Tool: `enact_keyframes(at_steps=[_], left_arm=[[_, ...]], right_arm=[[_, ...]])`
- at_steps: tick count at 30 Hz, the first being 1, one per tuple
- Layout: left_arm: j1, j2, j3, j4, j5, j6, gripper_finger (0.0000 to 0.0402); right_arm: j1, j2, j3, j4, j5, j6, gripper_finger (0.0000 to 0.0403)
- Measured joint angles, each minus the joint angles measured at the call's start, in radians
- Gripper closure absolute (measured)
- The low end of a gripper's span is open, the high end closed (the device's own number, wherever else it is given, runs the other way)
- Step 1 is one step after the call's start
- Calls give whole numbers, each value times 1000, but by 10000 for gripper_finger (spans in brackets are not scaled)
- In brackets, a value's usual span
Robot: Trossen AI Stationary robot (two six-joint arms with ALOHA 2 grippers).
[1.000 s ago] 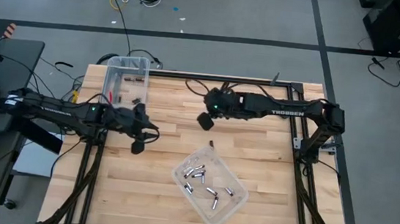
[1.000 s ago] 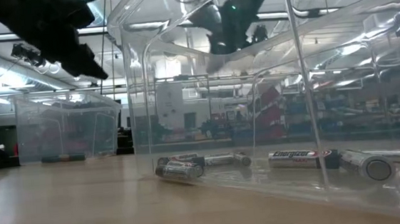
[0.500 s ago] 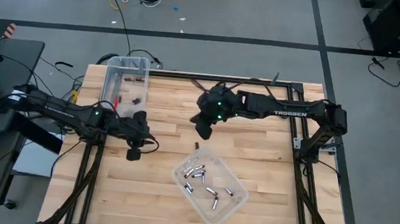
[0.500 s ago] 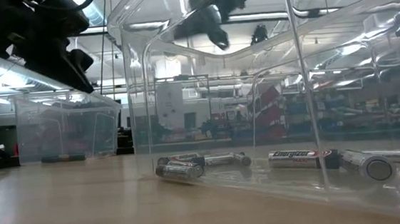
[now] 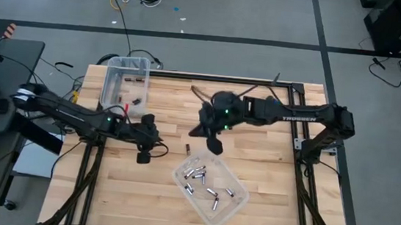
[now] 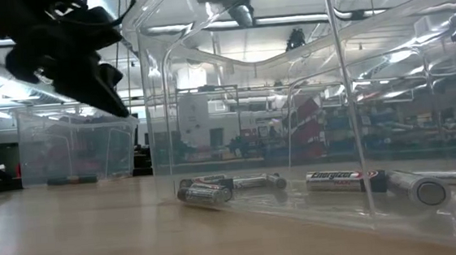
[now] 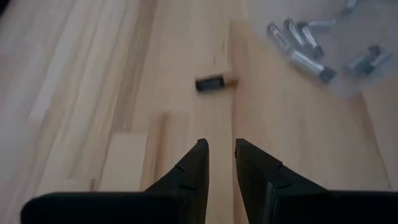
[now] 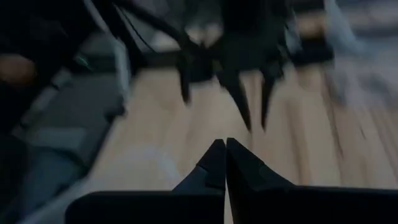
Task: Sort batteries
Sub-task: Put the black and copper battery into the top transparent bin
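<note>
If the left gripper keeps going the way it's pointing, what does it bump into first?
Probably the lone dark battery lying on the wooden table. It sits nearly straight ahead of the left gripper, before the clear bin of batteries. Depth is hard to judge.

The high view looks straight down from well above the table (image 5: 141, 188), taking in its whole wooden top, both arms and the floor around it. The low view sits at table-top level, pressed close against the clear bin (image 6: 291, 98), and looks level through its walls into the room behind. Both views share this bin (image 5: 212, 184) and the batteries (image 6: 208, 190) lying in it. The left wrist view looks down at the table from just above, past its own fingers (image 7: 193, 174); it shares with the high view a loose battery (image 7: 210, 83) beside the bin. The right wrist view looks across the table toward the left arm (image 8: 242, 68).
</note>
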Motion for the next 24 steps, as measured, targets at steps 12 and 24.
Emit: enact_keyframes(at_steps=[12, 24], left_arm=[[0, 227, 0, 280, -32, 256, 325], [9, 363, -1, 421, -57, 407, 325]], right_arm=[[91, -10, 0, -254, 235, 88, 401], [115, -133, 0, -405, 394, 110, 402]])
